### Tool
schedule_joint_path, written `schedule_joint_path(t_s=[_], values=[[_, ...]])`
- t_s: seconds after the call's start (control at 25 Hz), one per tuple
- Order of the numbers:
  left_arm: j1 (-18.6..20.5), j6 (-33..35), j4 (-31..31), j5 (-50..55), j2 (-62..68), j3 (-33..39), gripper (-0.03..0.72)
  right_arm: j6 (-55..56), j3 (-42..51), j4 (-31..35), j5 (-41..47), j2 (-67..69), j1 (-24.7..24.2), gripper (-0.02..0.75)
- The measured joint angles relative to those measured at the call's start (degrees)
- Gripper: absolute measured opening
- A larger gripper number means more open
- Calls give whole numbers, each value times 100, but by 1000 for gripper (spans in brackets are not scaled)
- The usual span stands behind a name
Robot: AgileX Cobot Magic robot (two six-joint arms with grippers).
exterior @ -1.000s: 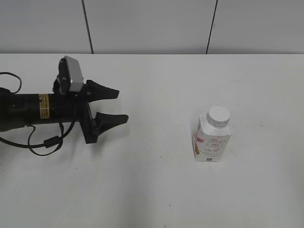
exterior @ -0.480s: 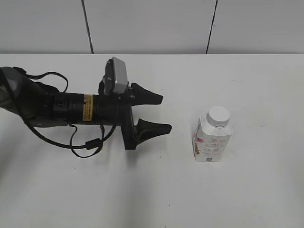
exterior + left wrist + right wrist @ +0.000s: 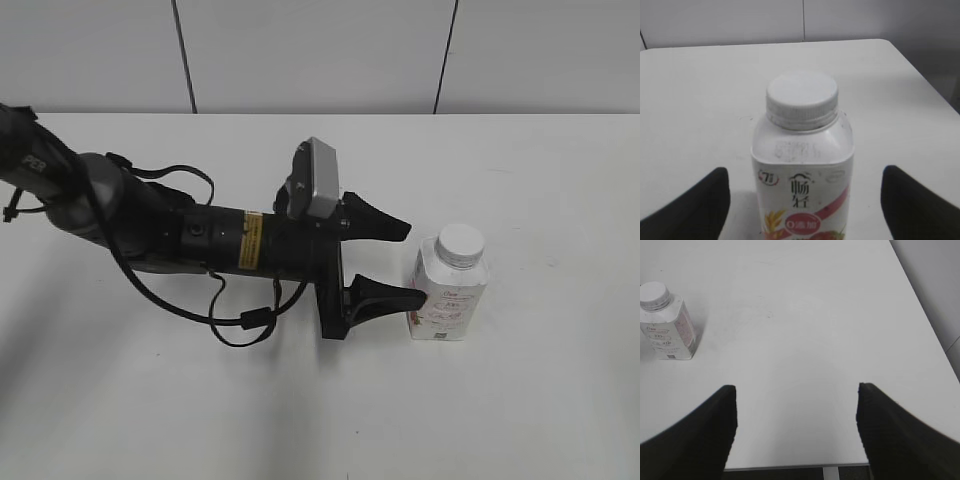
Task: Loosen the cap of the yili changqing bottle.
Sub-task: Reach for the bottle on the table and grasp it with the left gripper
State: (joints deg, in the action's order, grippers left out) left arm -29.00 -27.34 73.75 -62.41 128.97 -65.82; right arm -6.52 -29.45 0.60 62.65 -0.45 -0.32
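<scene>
The left pincer (image 3: 402, 262) is held spread beside the upright yili changqing bottle (image 3: 449, 291), whose cap (image 3: 461, 243) is seated; the right pincer (image 3: 796, 427) is spread too.

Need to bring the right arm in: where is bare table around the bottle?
Bare table lies right of and in front of the bottle, and behind it to the wall. Its left side is crowded: the left gripper, jaws open, is right beside it.

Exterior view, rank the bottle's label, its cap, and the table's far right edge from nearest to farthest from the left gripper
1. The label, right at the lower fingertip of the left gripper.
2. The cap, up and to the right.
3. The table's far right edge, well beyond the bottle.
</scene>
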Motion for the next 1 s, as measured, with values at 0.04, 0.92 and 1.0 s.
schedule_joint_path(t_s=[0.04, 0.92, 1.0], values=[[-42, -59, 0, 15, 59, -78, 565, 0, 0, 0, 0, 0, 0, 585], [-344, -243, -414, 244, 389, -471, 458, 0, 0, 0, 0, 0, 0, 585], [-351, -243, -414, 244, 389, -471, 418, 0, 0, 0, 0, 0, 0, 585]])
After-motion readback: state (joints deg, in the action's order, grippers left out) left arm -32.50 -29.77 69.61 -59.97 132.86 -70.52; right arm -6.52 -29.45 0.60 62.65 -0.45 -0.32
